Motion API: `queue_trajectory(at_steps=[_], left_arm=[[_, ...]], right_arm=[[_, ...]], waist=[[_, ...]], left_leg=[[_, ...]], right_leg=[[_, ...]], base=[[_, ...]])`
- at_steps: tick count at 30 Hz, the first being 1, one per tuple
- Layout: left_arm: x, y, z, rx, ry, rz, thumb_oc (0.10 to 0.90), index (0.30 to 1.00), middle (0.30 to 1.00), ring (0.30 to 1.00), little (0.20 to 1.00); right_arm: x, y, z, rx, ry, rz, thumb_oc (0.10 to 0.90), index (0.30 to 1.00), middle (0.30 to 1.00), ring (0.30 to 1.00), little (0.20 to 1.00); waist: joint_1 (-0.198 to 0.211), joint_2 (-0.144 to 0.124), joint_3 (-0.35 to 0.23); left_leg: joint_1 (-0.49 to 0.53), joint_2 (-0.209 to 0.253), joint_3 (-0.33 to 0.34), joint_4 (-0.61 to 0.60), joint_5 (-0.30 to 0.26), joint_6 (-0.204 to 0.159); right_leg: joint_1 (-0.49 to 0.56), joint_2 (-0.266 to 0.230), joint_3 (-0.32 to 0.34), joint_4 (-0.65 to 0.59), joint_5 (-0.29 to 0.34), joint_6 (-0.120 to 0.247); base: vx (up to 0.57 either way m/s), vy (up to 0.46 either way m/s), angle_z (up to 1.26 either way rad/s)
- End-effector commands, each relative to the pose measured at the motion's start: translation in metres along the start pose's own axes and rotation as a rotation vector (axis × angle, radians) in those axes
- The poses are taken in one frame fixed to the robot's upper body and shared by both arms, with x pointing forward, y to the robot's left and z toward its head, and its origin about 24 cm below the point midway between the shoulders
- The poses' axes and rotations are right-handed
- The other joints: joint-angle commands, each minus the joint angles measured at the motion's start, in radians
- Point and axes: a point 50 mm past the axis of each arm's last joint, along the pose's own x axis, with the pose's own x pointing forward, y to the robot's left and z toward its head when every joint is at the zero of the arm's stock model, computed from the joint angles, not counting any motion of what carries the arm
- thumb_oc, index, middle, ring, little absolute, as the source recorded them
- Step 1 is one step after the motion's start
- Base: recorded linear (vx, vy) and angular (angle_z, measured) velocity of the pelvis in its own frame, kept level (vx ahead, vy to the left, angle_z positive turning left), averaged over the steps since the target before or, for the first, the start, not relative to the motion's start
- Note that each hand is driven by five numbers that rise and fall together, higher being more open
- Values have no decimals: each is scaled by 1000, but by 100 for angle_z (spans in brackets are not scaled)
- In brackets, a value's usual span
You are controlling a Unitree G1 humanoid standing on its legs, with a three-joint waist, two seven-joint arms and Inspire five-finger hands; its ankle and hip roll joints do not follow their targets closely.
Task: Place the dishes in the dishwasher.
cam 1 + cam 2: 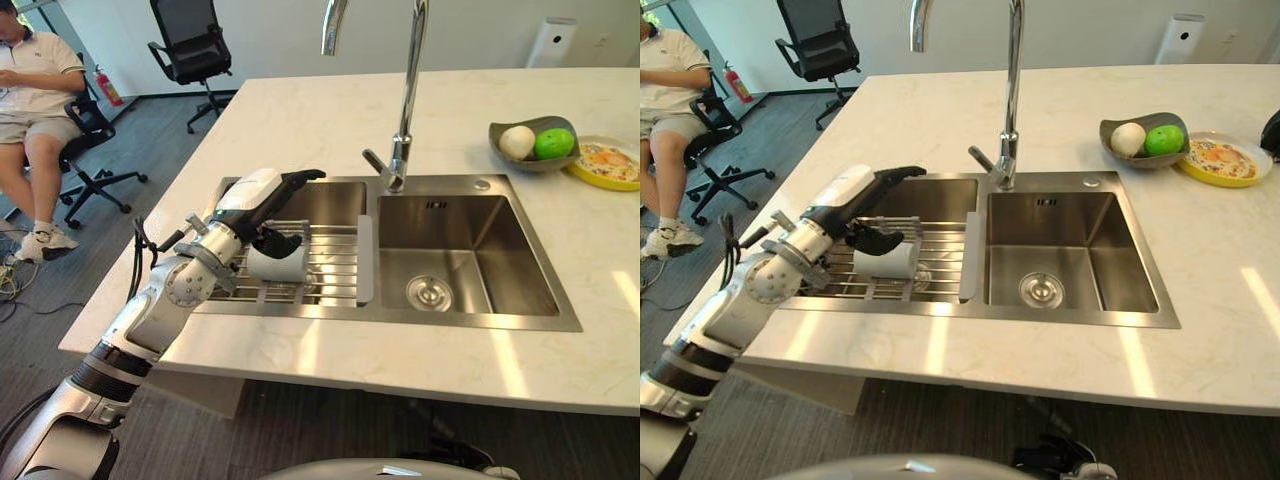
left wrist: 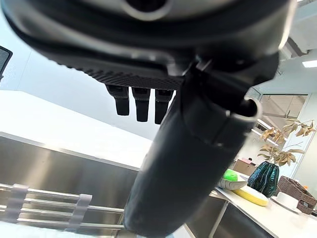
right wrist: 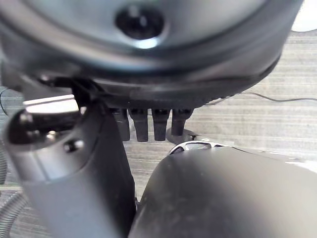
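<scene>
The left hand (image 1: 262,205) hangs over the left basin of the double sink (image 1: 520,300), fingers straight and spread wide, thumb reaching down toward a white cup (image 1: 278,262) that lies on its side on the wire rack (image 1: 335,268) across that basin. Nothing is held: the fingers pass above the cup and the thumb sits just beside or on its upper side; which, I cannot tell. The step in hand looks like taking hold of this cup, the one dish within the sink. To do it well, the hand should probably drop lower so that fingers and thumb flank the cup's rounded wall before closing, since a cup lying on bars can roll away from a one-sided push; a slow squeeze across its middle seems safest. The right hand (image 3: 148,124) hangs low, away from the sink, with straight fingers and floor beyond them. By count: one cup on the rack, one tap (image 1: 405,110) behind the sink's divider; on the counter to the right of the sink, one grey bowl (image 1: 533,145) holding two round fruits, one pale and one green, and one yellow plate (image 1: 605,165) touching it. No dishwasher can be made out.
</scene>
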Motion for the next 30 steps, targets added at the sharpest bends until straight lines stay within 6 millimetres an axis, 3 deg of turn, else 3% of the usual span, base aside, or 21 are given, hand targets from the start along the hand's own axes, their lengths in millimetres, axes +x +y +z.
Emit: queue_trajectory(at_steps=[1, 12, 17, 30], left_arm=[[8, 57, 13, 151, -78, 137, 800, 900, 900, 900, 900], [11, 38, -24, 82, 116, 40, 800, 900, 900, 900, 900], [17, 34, -38, 153, 194, 30, 800, 900, 900, 900, 900], [27, 15, -52, 240, 257, -53, 800, 900, 900, 900, 900]], right_arm=[[-1, 19, -32, -91, 121, 73, 800, 900, 900, 900, 900], [-2, 20, -35, -77, 139, 86, 800, 900, 900, 900, 900], [-2, 17, -36, -94, 153, 87, 800, 900, 900, 900, 900], [-3, 11, -35, -90, 155, 60, 800, 900, 900, 900, 900]], waist=[[-10, -81, -5], [-12, -74, 1], [-20, -76, 4], [-41, -75, 13]], left_leg=[[-28, -35, -41, 1, -12, -26], [-23, -38, -41, 1, -15, -20], [-20, -38, -36, 1, -19, -20], [-16, -36, -20, 1, -23, -18]], right_leg=[[96, -55, -18, 19, -122, 96], [97, -57, -15, 19, -122, 94], [99, -55, -10, 19, -125, 93], [93, -55, 5, 19, -125, 95]], base=[[7, 0, 4], [0, 0, 0], [0, 0, 0], [0, 0, -1]])
